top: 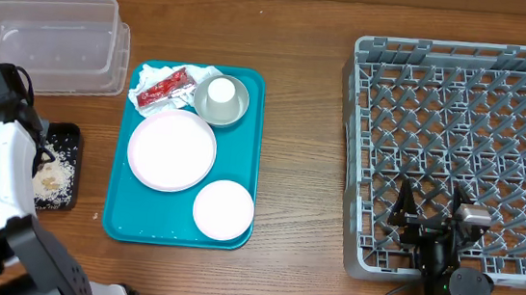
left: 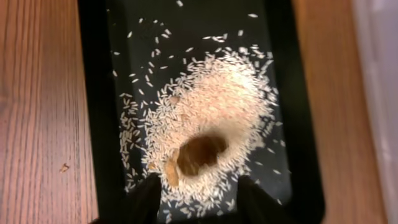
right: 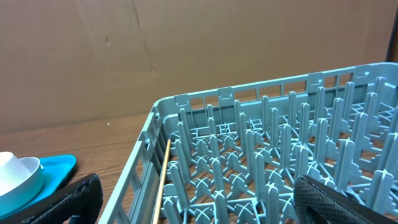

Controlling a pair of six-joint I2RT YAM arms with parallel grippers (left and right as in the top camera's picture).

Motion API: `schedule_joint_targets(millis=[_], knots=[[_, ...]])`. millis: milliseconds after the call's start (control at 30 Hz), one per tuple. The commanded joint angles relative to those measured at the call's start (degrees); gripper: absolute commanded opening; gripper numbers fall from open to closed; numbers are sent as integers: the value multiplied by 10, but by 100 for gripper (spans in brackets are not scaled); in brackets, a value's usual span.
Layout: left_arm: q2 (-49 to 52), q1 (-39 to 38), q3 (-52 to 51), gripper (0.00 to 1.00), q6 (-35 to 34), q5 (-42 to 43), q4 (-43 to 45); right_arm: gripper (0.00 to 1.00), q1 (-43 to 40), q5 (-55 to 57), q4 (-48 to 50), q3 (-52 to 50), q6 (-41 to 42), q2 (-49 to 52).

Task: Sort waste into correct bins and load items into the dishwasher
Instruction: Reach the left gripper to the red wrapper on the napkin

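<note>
Firstly, left fingers: we see both dark fingers (left: 146, 202) of the left gripper (left: 199, 186) spread apart and empty, low over the black tray (left: 92, 99).
Rice: white rice grains (left: 217, 99) lie heaped in that tray, straight ahead of the fingertips. A brown food lump (left: 199, 152) sits in a hollow at the heap's near side, roughly midway between the two tips.
Left surroundings: wood shows along both long sides of the tray, and the clear tub (top: 46, 39) stands just beyond it.
Right fingers: the right gripper (right: 196, 183) is spread wide, holding nothing, above the near left part of the dish rack (top: 461, 99).
Obstacles: upright pegs crowd the rack floor beneath it, and a thin pale stick (right: 163, 180) lies along the inside of the left wall.
Teal tray (top: 249, 88): we find the napkin (top: 154, 71) and red wrapper (top: 165, 87) at its far end. Beside them the cup (top: 220, 91) rests in the bowl (top: 234, 113). Nearer lie the larger plate (top: 172, 150) and the smaller plate (top: 223, 210).
Open room: a strip of bare table (top: 299, 170) separates the teal tray from the rack.
</note>
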Motion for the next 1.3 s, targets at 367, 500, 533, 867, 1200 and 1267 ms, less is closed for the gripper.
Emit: schedule_joint_targets(millis=[367,500,533,867,1200,1267], knots=[[15,-5,32,72,78,95,-2,100,-3,5,3,-6,-4,-6],[-21,-31,49,70,240,332,64,100,-3,5,3,-6,-4,-6],[-26,-43,51,75,279,396,87,100,-3,5,3,-6,-4,-6],[-3,-268,55,97,389,322,205,100,-3,5,3,-6,-4,-6],[104,-346,55,100,315,94,261,100,-3,5,3,-6,-4,-6],[121,-339,55,99,303,95,259,100,-3,5,3,-6,-4,-6]])
